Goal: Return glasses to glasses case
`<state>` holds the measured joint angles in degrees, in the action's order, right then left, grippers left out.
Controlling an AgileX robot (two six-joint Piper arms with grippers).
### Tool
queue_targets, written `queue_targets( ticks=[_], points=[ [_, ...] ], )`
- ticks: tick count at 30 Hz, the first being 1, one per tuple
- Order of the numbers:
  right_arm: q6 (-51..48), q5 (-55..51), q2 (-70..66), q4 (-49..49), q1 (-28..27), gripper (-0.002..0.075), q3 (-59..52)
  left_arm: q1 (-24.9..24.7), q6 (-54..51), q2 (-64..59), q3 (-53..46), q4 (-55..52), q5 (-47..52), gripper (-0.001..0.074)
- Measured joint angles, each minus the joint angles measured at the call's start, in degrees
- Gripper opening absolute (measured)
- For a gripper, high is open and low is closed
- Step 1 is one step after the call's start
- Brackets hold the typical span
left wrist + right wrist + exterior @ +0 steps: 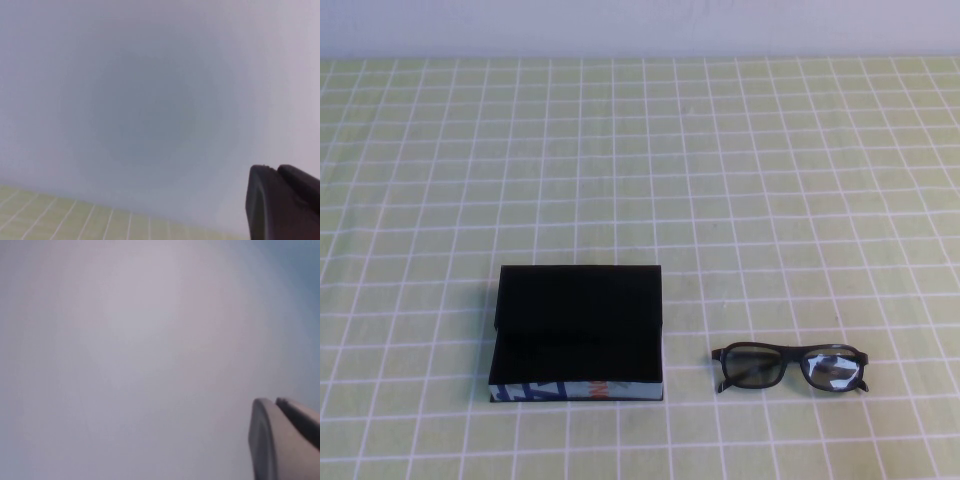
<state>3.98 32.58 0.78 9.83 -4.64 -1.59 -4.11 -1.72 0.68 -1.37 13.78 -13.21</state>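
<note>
The glasses case (pixel 578 335) sits on the table (pixel 770 180), toward the near edge and a little left of the middle. It is a flat black box, and its lid looks raised and tipped back, the dark inside showing in front of it. Along its near edge runs a printed strip in blue, white and orange.

The glasses (pixel 790 367) lie to the right of the case, near it but apart, with bare green-and-white checked cloth between the two. They rest with the lenses facing the near side; the right lens catches a pale glare. I cannot make out how the temples lie.

Neither arm shows over the table from the raised camera. The left hand (pixel 282 202) appears only in its own wrist camera, as a dark piece of finger in one corner. It is lifted well clear of the case and glasses, facing a blank pale wall with just a strip of the checked cloth in sight. It holds nothing that I can see, and it is closed.

The right hand (pixel 285 437) shows the same way, a grey sliver of finger against plain wall, with nothing of the table in view. It is closed too.
</note>
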Motion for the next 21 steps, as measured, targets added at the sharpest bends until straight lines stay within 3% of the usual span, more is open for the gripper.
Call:
queue_targets(
  ticks=[5, 9, 15, 21],
  points=[
    [7.6, 17.4, 0.0, -0.4, 0.0, -0.0018, 2.1, 0.0, 12.4, 0.0, 0.0, 0.2, -18.4, -0.0001],
    [17.1, 13.5, 0.1, -7.4, 0.0, -0.0018, 13.0, 0.0, 18.9, 0.1, 0.6, 0.3, -29.9, -0.0001],
    [37.0, -14.2, -1.1, -27.0, 0.0, -0.0018, 35.3, 0.0, 20.3, 0.1, 10.7, -4.2, -20.0, -0.0001],
    [44.0, -22.9, -11.6, -34.8, 0.0, -0.0018, 45.9, 0.0, 20.9, -2.4, 22.5, -16.6, -3.2, -0.0001]
  ],
)
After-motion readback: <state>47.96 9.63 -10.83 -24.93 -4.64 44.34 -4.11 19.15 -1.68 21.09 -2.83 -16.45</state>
